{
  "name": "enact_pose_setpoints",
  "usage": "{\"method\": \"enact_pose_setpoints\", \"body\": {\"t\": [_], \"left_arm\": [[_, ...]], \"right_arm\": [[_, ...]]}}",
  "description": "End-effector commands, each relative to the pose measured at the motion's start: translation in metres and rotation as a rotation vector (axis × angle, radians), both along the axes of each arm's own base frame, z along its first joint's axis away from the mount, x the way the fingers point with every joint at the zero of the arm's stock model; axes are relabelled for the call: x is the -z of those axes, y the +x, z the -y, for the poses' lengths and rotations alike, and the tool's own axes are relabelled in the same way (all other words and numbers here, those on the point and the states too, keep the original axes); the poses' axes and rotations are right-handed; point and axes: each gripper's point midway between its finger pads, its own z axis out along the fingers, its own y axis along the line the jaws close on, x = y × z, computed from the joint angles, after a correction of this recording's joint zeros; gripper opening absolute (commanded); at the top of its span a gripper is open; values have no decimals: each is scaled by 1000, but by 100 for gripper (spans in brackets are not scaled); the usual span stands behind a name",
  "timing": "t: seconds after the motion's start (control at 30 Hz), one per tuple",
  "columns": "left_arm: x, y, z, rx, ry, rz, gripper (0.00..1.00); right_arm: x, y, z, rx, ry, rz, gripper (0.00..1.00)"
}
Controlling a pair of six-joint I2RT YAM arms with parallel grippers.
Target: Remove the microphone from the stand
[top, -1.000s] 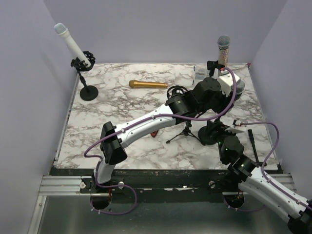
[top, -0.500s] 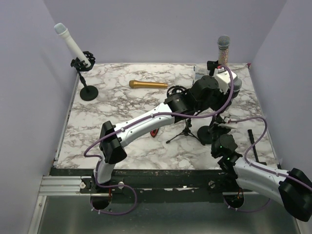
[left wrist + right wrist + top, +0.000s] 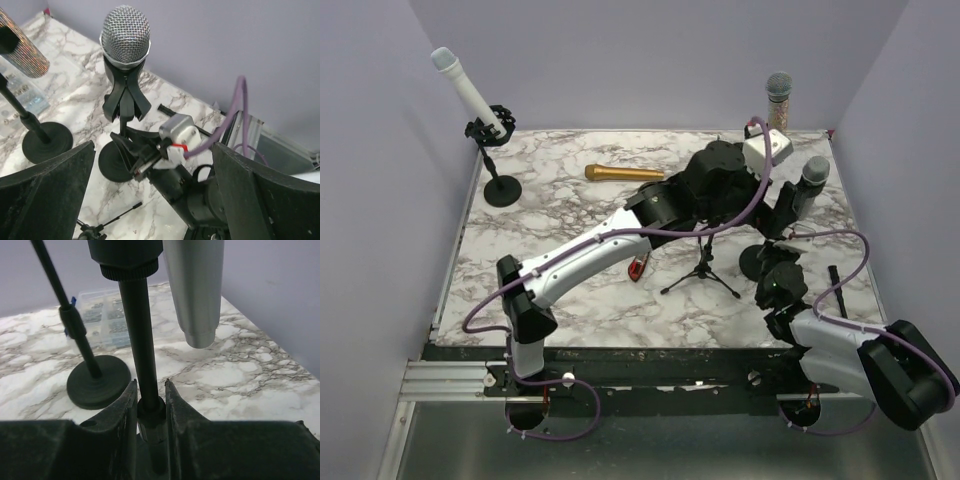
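Clearly clipped atop stand (image 3: 125,102), mesh head up, at right side of tabletop (image 3: 550,200): mic (image 3: 125,37). Clamped narrow on stand's pole, well above its round base: right hand (image 3: 150,400). Spread wide, facing stand and apart from it: left hand (image 3: 152,195). Just left of stand, on another pole: glittery mic (image 3: 22,47). Further left of stand: tripod (image 3: 703,272), then gold mic (image 3: 623,173) lying flat.

Marble tabletop (image 3: 570,220): a white microphone (image 3: 460,85) leans in its black stand (image 3: 502,189) at ten o'clock. A gold microphone (image 3: 623,173) lies flat at eleven, a glittery microphone (image 3: 778,98) stands at one, and a small tripod (image 3: 702,272) stands near centre.
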Motion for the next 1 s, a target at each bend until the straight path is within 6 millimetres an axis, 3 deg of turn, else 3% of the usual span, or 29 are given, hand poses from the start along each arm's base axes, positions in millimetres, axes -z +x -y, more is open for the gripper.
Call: {"method": "enact_pose_setpoints", "body": {"t": [0.0,0.07,0.2,0.33,0.47,0.6,0.7,0.87,0.97], "left_arm": [[-51,-22,-51,16,-72,11,99],[-57,-26,-72,-1,-83,14,99],[-64,-39,-115,-38,-116,27,99],[-54,-55,-154,-64,-120,27,99],[-32,-66,-185,-108,-115,3,99],[-14,-71,-204,-141,-125,-21,99],[-8,-73,-210,-153,-143,-36,99],[-3,-76,-214,-153,-152,-51,99],[2,-77,-216,-158,-149,-55,99]], "right_arm": [[-26,15,16,48,52,98,1],[-27,21,26,77,55,112,1],[-28,39,24,70,-4,106,4],[-25,44,22,68,-4,122,7],[-17,30,21,31,58,108,29],[-14,13,18,-14,170,70,38],[-19,2,17,-37,237,82,53],[-3,-5,0,-98,348,-73,64],[22,-16,-17,-168,400,-215,72]]}}
